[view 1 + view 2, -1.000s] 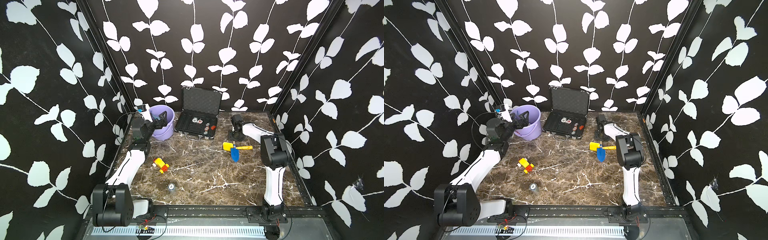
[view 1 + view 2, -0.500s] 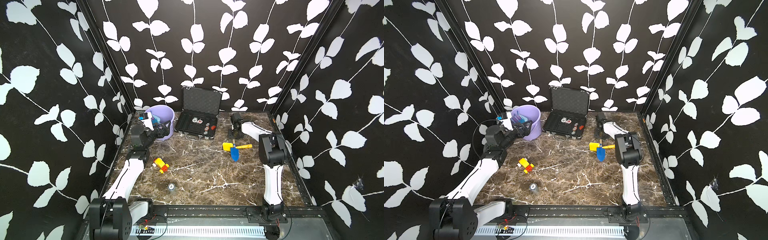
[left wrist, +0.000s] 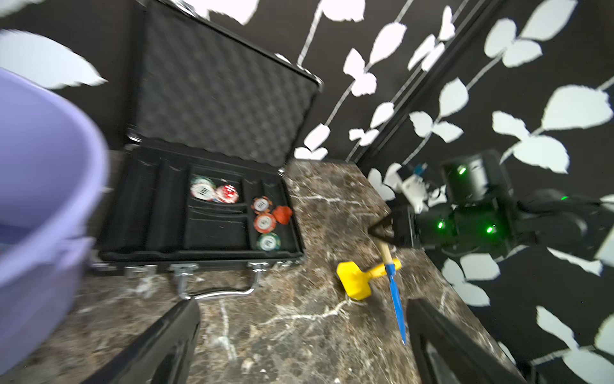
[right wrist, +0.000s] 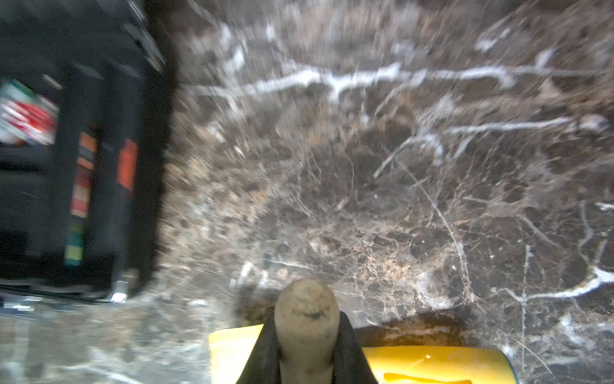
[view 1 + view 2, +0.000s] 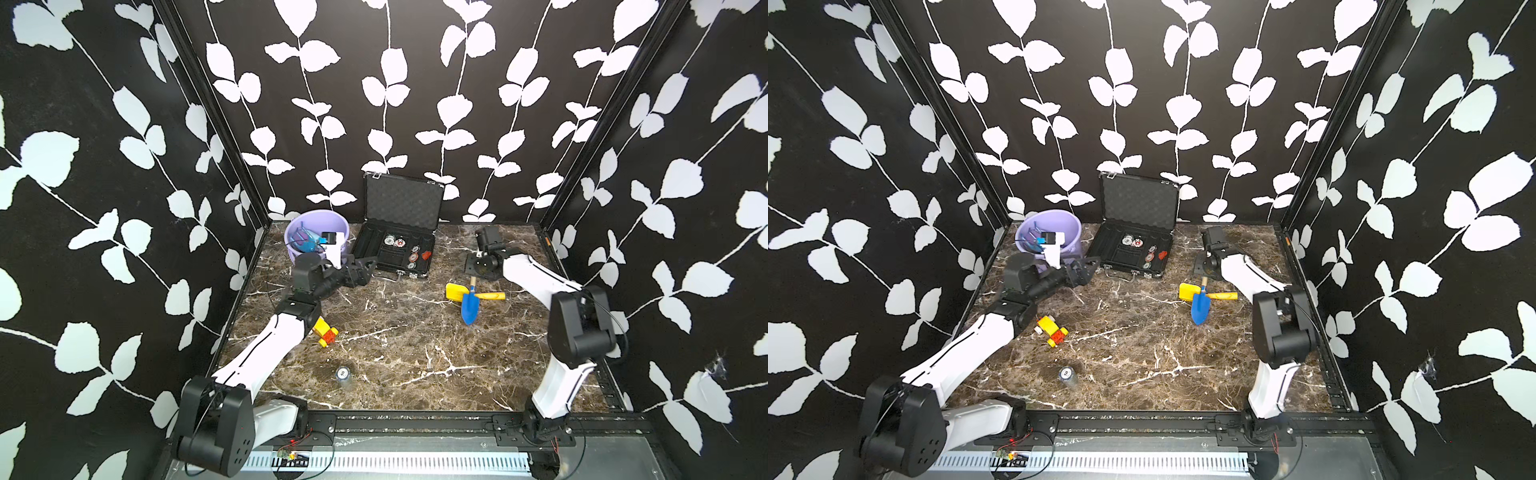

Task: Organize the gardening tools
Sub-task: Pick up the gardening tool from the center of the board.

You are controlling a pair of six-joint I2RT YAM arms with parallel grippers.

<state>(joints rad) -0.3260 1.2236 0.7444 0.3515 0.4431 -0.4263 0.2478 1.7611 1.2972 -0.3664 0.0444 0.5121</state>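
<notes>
the right fingers (image 4: 262,355) pinch the pale handle end of the blue trowel (image 5: 470,307), which is raised off the yellow scoop (image 5: 455,292) on the tabletop (image 5: 415,353), likely bound for the purple bucket (image 5: 299,226), which seems to hold other tools. the left fingers (image 3: 159,345) hang spread and empty near it.

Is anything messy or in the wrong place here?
Yes. The blue trowel hangs raised off the yellow scoop on the marble table, away from the purple bucket holding other tools. The right gripper is shut on the trowel's pale handle.
</notes>
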